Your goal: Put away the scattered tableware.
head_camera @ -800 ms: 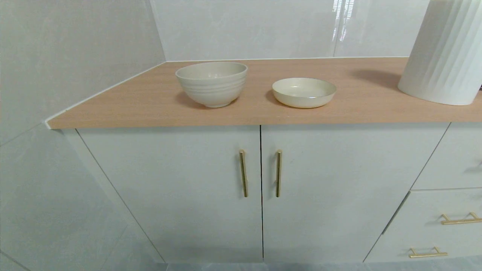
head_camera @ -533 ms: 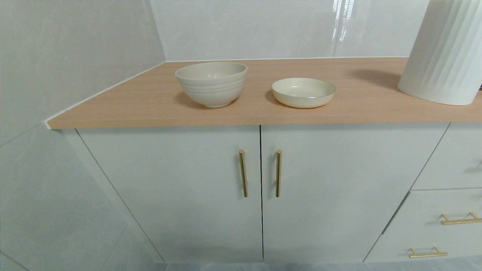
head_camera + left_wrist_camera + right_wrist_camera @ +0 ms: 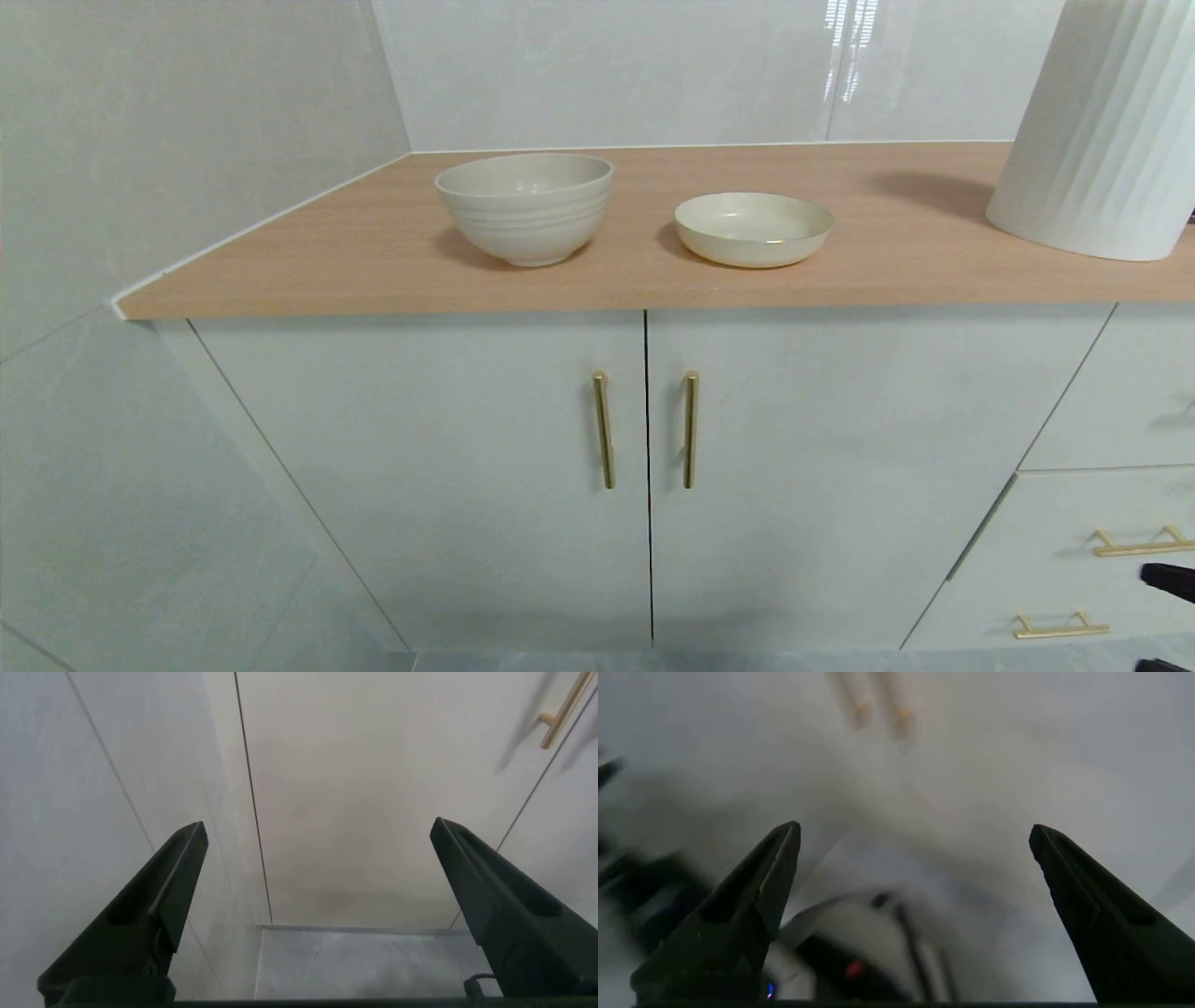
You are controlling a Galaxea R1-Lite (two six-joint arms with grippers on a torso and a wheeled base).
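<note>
Deep bowl [image 3: 523,207]: we see it upright on the wooden tabletop [image 3: 373,261], towards the left end, near the corner where the tiled walls meet. It is pale grey-beige with ridges round its outside.
Shallow dish [image 3: 753,229]: cream and upright on the same tabletop. It sits to the right of the deep bowl and apart from it, with a strip of bare wood between the two.
Both pieces: we place them nearer the front edge than the back wall, above the cabinet doors [image 3: 467,467].
Left pincer [image 3: 318,826]: its two dark fingers [image 3: 159,905] are spread wide with nothing between them. It is held low before a pale cabinet front, with the floor [image 3: 364,961] beneath and a gold handle [image 3: 561,714] farther off.
Right pincer [image 3: 913,831]: likewise spread wide and gripping nothing. What lies behind it is blurred, though we make out two gold bars [image 3: 901,707]. In head view its dark finger ends [image 3: 1172,579] show low at the right edge, in front of the drawers [image 3: 1074,560].
Cabinet doors: both are closed under the tabletop, and their upright door handles [image 3: 605,429] stand side by side at the middle seam.
Ribbed white vessel [image 3: 1102,140]: it stands at the far right of the tabletop, well apart from the shallow dish.
</note>
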